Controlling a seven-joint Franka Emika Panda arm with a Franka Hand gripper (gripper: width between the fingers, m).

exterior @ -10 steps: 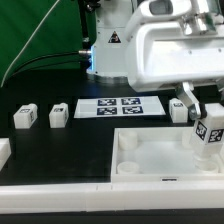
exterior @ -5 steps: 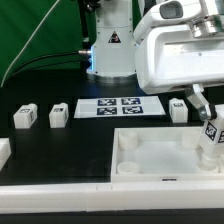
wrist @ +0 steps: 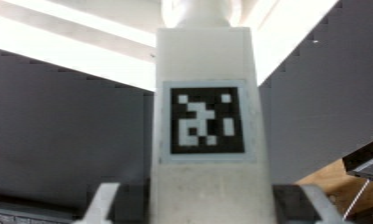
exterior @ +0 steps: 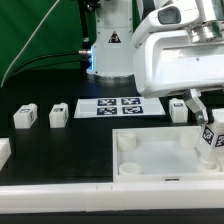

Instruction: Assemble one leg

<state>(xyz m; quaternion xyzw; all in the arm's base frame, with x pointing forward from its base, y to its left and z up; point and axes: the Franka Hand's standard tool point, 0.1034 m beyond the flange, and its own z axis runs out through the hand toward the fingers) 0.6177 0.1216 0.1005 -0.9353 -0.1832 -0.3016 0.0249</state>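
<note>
My gripper (exterior: 207, 120) is shut on a leg (exterior: 211, 140), a small white block with a black-and-white tag. It holds the leg tilted over the near right corner of the large white square panel (exterior: 150, 160), with the leg's lower end at the panel's surface. In the wrist view the leg (wrist: 206, 70) fills the middle with its tag facing the camera. My gripper (wrist: 209, 206) has a dark finger (wrist: 115, 205) pressed against each side. The corner hole under the leg is hidden.
Three more white legs lie on the black table: two at the exterior view's left (exterior: 24, 116) (exterior: 58, 114) and one (exterior: 178, 110) just behind my gripper. The marker board (exterior: 120, 106) lies at the back middle. Another white part (exterior: 3, 152) shows at the left edge.
My gripper has shifted the leg slightly toward the exterior view's right and lowered it a little toward the panel's corner. The leg is still tilted.
</note>
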